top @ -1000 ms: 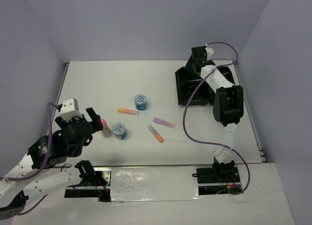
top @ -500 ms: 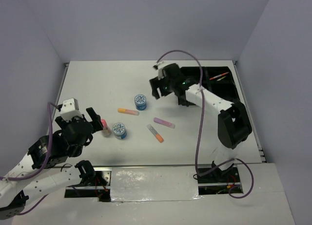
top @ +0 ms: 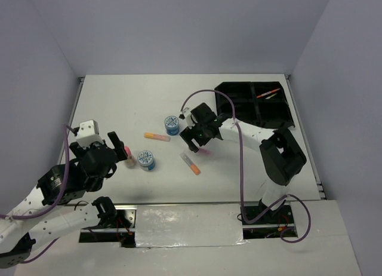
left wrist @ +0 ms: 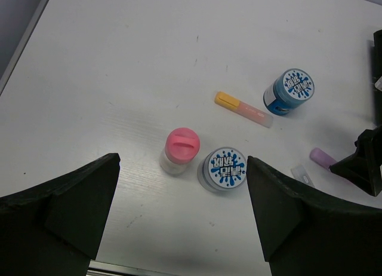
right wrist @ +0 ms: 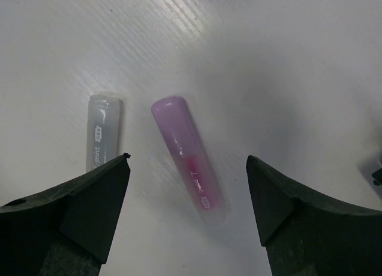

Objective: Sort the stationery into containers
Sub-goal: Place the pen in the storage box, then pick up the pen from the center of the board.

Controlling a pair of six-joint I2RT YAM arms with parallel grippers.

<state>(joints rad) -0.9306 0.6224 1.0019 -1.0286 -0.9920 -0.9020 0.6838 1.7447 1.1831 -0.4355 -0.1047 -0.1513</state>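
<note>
1. Hovering over the purple pen (right wrist: pixel 191 162), your right pincer (right wrist: pixel 187 159) stands wide apart and grips nothing. The pen lies flat between its jaws near the middle of the surface, well apart from the black tray (top: pixel 239 103) at the far right corner.
2. Expect trouble if you descend as you are: the pen lies aslant to the jaws, so closing may swivel it or roll it out.
3. Watch the clear-ended pen (right wrist: pixel 102 132) just beside one finger; that finger could land on it or flick it away.
4. Your left pincer (left wrist: pixel 183 158) is fully spread and empty above the pink-capped bottle (left wrist: pixel 179 149) and a blue tub (left wrist: pixel 225 168), which sit just beside each other toward the near left corner. Grabbing one may topple the other.
5. You can see white print on both pens and on the tub's splash-patterned lid, but all of it is too small or blurred to read.
</note>
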